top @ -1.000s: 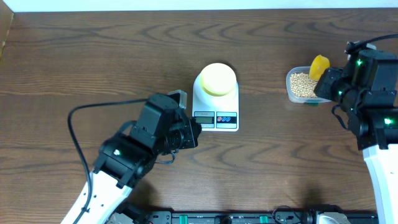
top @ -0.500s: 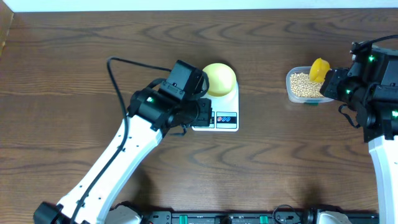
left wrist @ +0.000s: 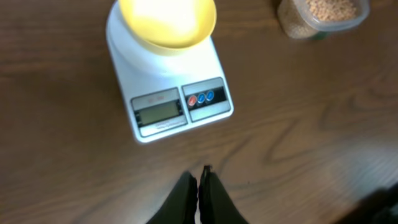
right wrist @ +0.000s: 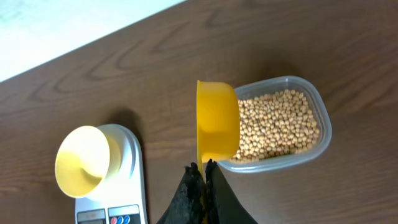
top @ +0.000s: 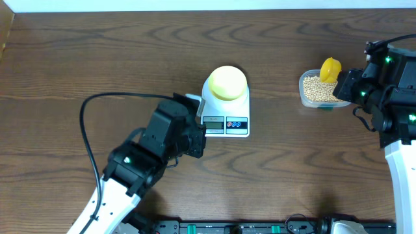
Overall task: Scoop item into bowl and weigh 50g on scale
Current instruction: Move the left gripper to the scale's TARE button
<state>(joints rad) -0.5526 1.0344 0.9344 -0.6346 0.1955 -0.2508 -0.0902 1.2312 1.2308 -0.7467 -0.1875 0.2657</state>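
The pale yellow bowl [top: 227, 82] [left wrist: 166, 22] [right wrist: 84, 162] sits on the round platform of the white scale [top: 225, 121] [left wrist: 171, 109] [right wrist: 127, 186] at mid-table. Tan beans, the item [top: 314, 87] [right wrist: 277, 124], fill a clear tub [top: 304, 97] [left wrist: 298, 28] [right wrist: 314, 152] at the right. My right gripper [top: 339, 83] [right wrist: 203, 168] is shut on the handle of a bright yellow scoop [top: 331, 68] [right wrist: 217, 121], held on edge at the tub's left end over the beans. My left gripper [top: 200, 135] [left wrist: 199, 177] is shut and empty, just in front of the scale's display.
A black cable [top: 97, 110] loops from the left arm over the table to the left of the scale. A pale wall strip [right wrist: 62, 31] runs along the far table edge.
The left arm reached up beside the scale and bowl half a second ago, then drew back to the front left. The scoop shifted only slightly over the tub.
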